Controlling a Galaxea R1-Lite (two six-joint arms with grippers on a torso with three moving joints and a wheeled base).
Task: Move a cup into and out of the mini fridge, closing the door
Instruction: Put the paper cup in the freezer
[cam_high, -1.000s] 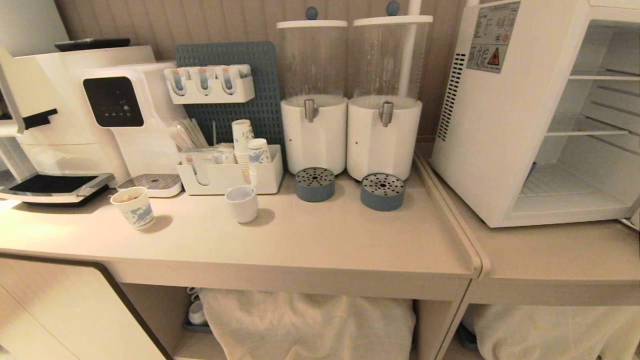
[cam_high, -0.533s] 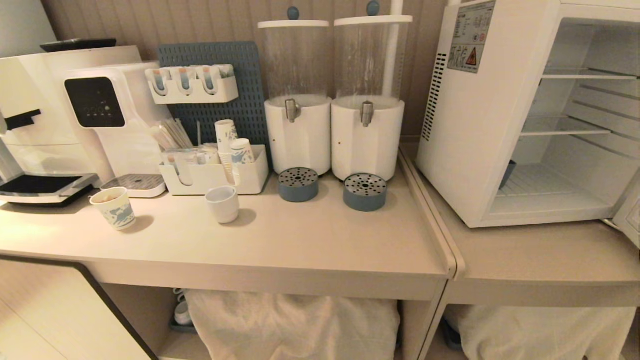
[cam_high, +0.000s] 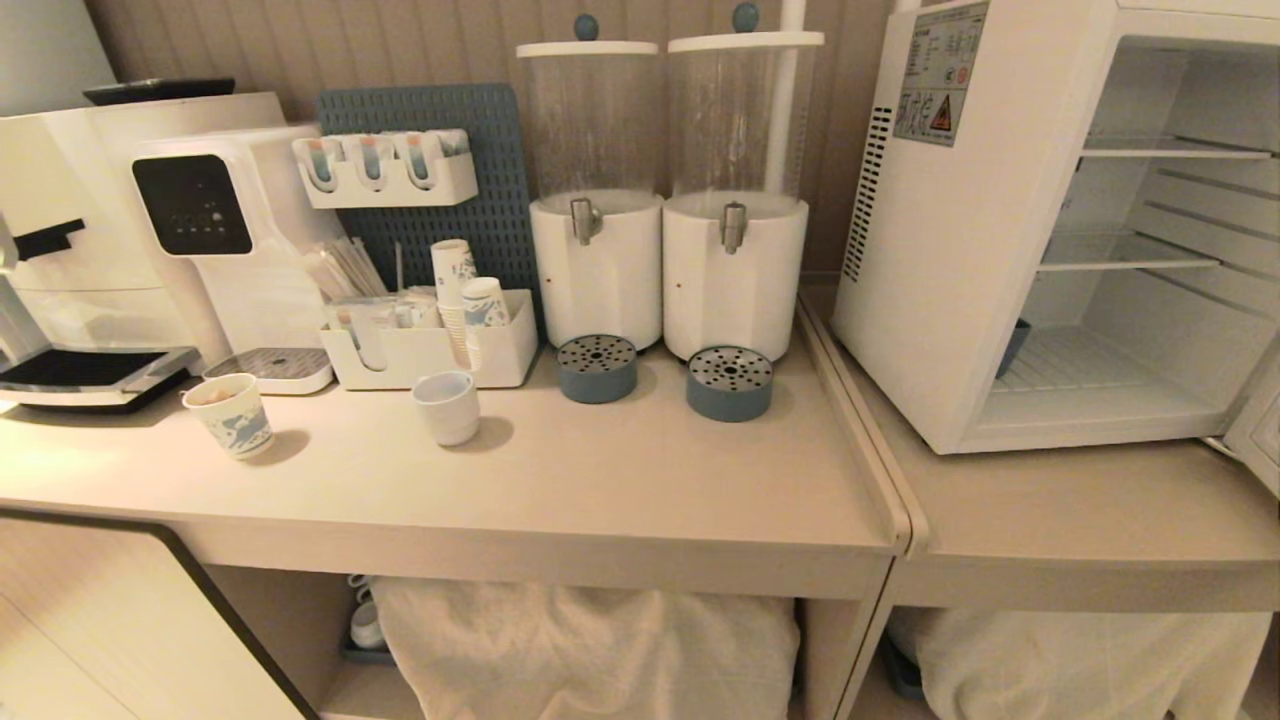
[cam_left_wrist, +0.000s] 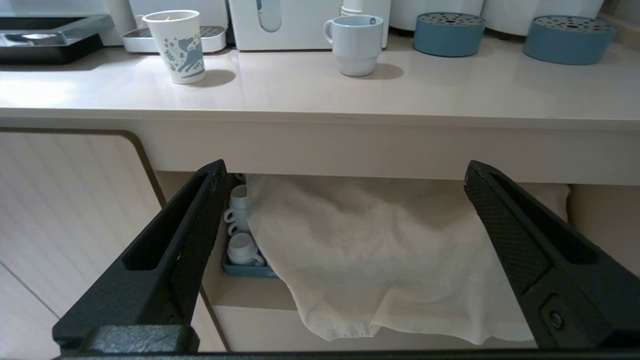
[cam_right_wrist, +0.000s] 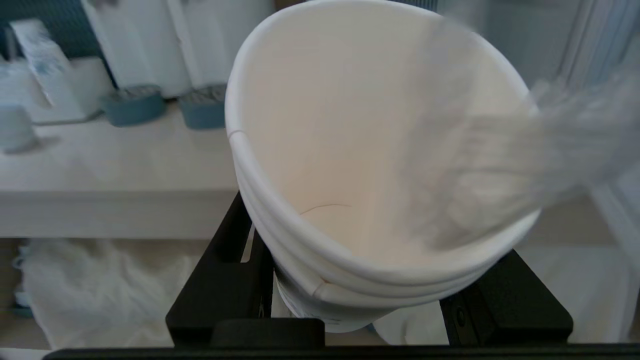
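Observation:
The cup (cam_right_wrist: 350, 150), a tall white paper cup with a doubled rolled rim, fills the right wrist view. My right gripper (cam_right_wrist: 375, 227) is shut on its lower body, a black finger on each side, in front of the counter edge. The mini fridge (cam_high: 960, 250) stands on the right-hand counter with its inside and wire shelves showing. Only a corner of the door (cam_high: 1262, 440) shows, swung open at the right edge. My left gripper (cam_left_wrist: 345, 167) is open and holds nothing, low before the shelf under the counter. Neither arm appears in the head view.
On the left counter stand a patterned paper cup (cam_high: 228, 415), a squat white cup (cam_high: 447, 406), an organiser with stacked cups (cam_high: 430, 350), two dispensers (cam_high: 597, 270) with blue drip trays and a coffee machine (cam_high: 100, 250). A cloth (cam_high: 590, 650) hangs below.
The whole head view has slid leftwards since a second ago, so the camera has turned towards the fridge. Nothing on the counters has moved.

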